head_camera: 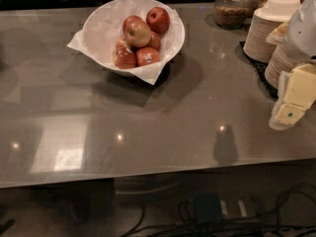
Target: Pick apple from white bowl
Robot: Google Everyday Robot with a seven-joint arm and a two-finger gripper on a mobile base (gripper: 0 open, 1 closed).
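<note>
The white bowl (101,21) stands at the back left of the grey counter, lined with crinkled white paper whose corners stick out over the rim. Several red apples lie in it: one apple (158,19) against the far right wall, a yellow-red apple (138,32) on top of the pile, and one with a sticker (147,56) at the front. My gripper (288,113), pale yellow, hangs at the right edge of the view above the counter, well to the right of the bowl and nearer the front. It holds nothing that I can see.
Stacks of beige disposable plates (261,33) stand on a black mat at the back right, just behind the gripper. A glass jar of grain (231,6) stands at the back. The counter's front edge (148,174) runs across; cables and a power strip (232,209) lie on the floor below.
</note>
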